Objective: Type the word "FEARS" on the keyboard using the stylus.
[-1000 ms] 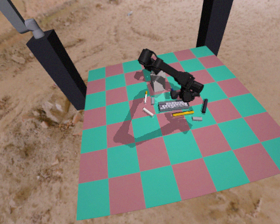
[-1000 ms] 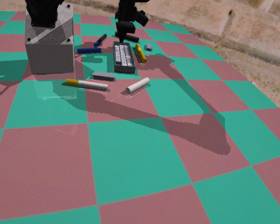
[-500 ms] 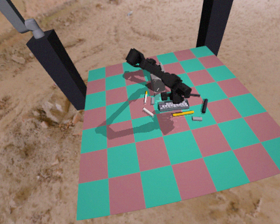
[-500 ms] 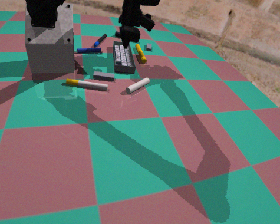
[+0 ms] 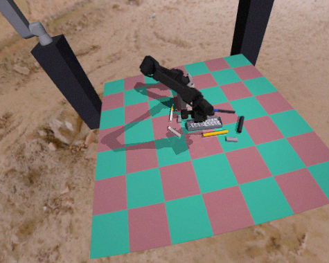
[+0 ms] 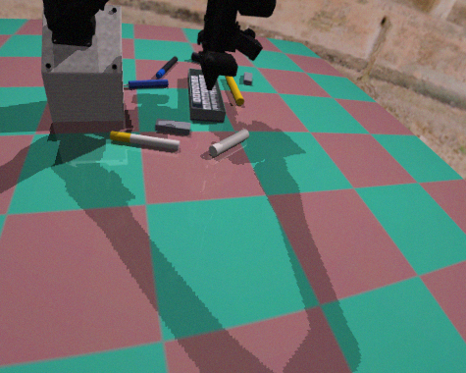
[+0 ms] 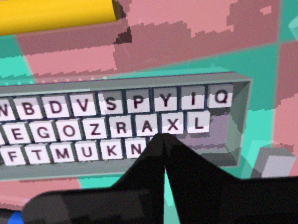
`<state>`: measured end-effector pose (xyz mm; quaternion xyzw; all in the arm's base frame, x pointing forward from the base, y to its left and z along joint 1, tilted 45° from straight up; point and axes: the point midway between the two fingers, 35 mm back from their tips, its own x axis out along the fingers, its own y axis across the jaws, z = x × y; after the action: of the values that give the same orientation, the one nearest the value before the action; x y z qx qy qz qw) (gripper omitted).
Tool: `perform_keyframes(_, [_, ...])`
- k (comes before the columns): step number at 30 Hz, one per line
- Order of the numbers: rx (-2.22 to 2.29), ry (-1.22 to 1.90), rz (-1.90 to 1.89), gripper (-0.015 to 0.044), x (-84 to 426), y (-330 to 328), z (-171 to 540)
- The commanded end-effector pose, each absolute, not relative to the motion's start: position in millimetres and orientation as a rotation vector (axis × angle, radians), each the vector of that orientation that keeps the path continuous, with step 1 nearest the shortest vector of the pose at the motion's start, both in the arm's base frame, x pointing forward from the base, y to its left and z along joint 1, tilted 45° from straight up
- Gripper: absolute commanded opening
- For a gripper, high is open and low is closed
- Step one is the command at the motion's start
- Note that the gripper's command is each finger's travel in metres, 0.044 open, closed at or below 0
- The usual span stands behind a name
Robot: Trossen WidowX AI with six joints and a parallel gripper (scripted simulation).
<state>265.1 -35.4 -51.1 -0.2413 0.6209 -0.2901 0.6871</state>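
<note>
The keyboard [image 5: 207, 124] [image 6: 207, 115] [image 7: 95, 127] lies flat; F, E, A, R and S show in the wrist view. My gripper [image 5: 200, 120] [image 6: 210, 87] [image 7: 162, 139] is shut with nothing between its fingers. Its tips hang over the keyboard, just below the X key in the wrist view, and hide what is right of N. Whether they touch it I cannot tell. A blue pen with a thin tip [image 6: 148, 83] lies beside the arm's base. A blue-and-black pen [image 5: 226, 111] [image 6: 167, 67] lies farther off. Which one is the stylus is not clear.
A yellow rod [image 5: 215, 133] [image 6: 234, 91] [image 7: 57, 16] lies along the keyboard. A black rod [image 5: 240, 124], a white rod [image 5: 174, 131] [image 6: 229, 142], a yellow-and-white rod [image 5: 171, 115] [image 6: 144, 141] and two grey blocks [image 5: 231, 140] [image 6: 173, 127] lie around it.
</note>
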Motion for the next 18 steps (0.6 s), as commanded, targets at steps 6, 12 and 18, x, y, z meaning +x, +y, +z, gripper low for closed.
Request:
perform_keyframes(6, [-0.544,1.39,-0.656,0.0,259.7,-52.9,-36.0])
perform_keyframes(12, [-0.544,1.39,-0.656,0.0,259.7,-52.9,-36.0])
perform_keyframes(18, [-0.544,1.391,-0.655,0.0,229.9,-31.4,-59.9])
